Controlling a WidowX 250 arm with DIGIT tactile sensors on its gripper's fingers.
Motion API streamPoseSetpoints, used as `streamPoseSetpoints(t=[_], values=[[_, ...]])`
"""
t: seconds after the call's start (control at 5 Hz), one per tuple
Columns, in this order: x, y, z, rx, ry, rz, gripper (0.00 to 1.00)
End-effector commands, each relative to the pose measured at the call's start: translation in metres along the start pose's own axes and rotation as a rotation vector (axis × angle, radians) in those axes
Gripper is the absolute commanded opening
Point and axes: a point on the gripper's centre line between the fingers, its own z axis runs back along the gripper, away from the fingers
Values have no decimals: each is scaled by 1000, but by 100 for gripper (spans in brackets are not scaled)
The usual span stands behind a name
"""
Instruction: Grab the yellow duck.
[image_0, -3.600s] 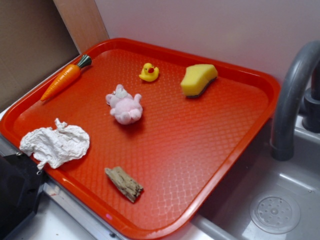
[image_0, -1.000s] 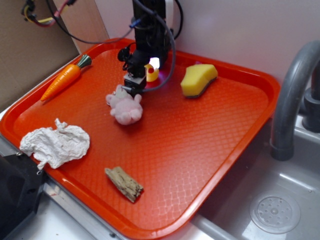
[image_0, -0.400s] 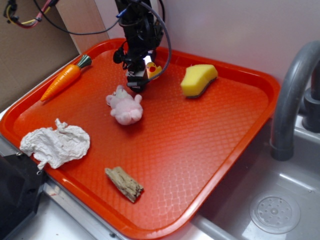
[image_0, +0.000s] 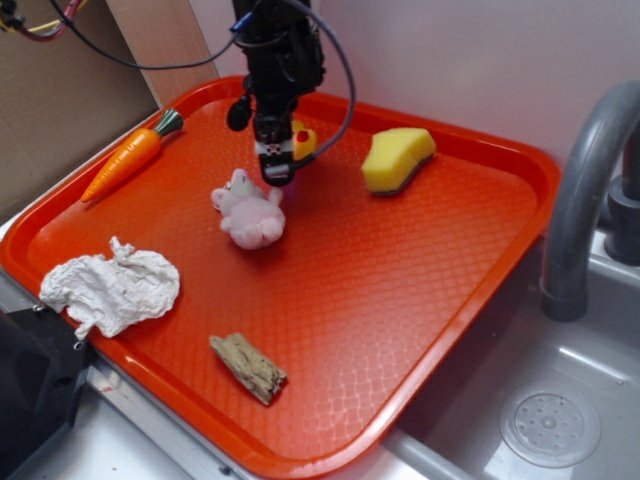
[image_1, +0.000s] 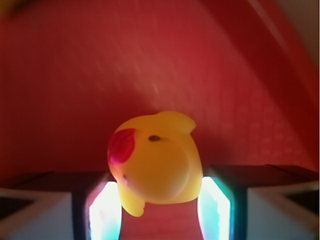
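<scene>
Red tray (image_0: 420, 300) under my gripper (image_0: 278, 165), jaws clenched on yellow duck (image_1: 155, 162), beak toward wrist view's left, head tilted.

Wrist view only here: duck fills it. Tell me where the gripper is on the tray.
Observer: The gripper is over the tray's far side, right behind the pink plush toy.
Operator: Name what's to its right.
Observer: A yellow sponge, apart from the arm.
Operator: Confirm the duck is off the tray.
Observer: The duck appears raised, pinched at the fingers; I cannot see a gap beneath it.
</scene>
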Motion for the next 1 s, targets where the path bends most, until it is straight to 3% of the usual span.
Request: streamPoseSetpoints(t=[0.0, 0.2, 0.6, 0.8], values=[[14, -14, 68, 134, -26, 278, 0], [-12, -35, 120, 80, 23, 520, 0], [-30, -43, 181, -79, 70, 903, 0], [-22, -31, 172, -40, 0, 800, 0]])
